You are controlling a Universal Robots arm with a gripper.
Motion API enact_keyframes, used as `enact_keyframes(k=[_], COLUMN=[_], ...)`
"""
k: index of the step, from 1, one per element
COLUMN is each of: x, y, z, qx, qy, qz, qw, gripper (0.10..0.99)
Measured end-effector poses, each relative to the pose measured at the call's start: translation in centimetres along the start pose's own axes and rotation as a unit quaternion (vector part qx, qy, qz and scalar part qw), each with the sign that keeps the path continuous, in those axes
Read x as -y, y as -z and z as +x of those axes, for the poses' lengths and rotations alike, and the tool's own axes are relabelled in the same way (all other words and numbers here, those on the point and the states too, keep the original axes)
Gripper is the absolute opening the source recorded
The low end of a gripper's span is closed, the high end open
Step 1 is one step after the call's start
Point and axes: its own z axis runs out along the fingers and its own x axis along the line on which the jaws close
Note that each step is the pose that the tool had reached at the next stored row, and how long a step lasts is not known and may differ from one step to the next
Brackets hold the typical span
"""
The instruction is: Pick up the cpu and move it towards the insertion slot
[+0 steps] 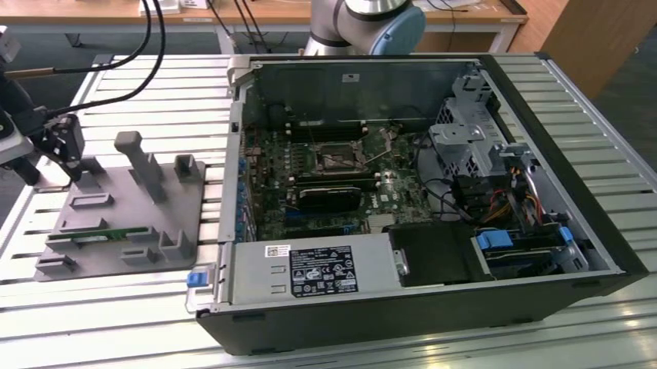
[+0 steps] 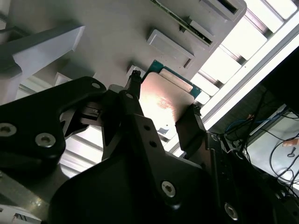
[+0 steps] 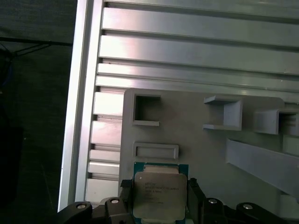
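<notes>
Black against silver, clamps the cpu (image 3: 158, 200) in the pincer (image 3: 159, 185) over the grey tray (image 3: 201, 144) and seems past the pickup, with the whole carry to the distant insertion slot (image 1: 336, 160) left.

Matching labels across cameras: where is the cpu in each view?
Exterior view: I cannot make it out. The gripper stands over the grey tray at the exterior view's left.
Second wrist view: the cpu sits right at the gripper, its metal face catching the light.
First wrist view: the cpu sits at the gripper, beside a shallow rectangular recess.
Shared landmark: the grey tray.
</notes>
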Motion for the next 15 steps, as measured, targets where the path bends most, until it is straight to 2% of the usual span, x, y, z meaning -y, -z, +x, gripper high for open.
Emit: enact_keyframes(k=[15], x=[-0.06], y=[1.28], z=[-0.01], qx=[0.0001], qy=[0.0], qz=[0.0001], qw=[1.0], gripper=[0.549])
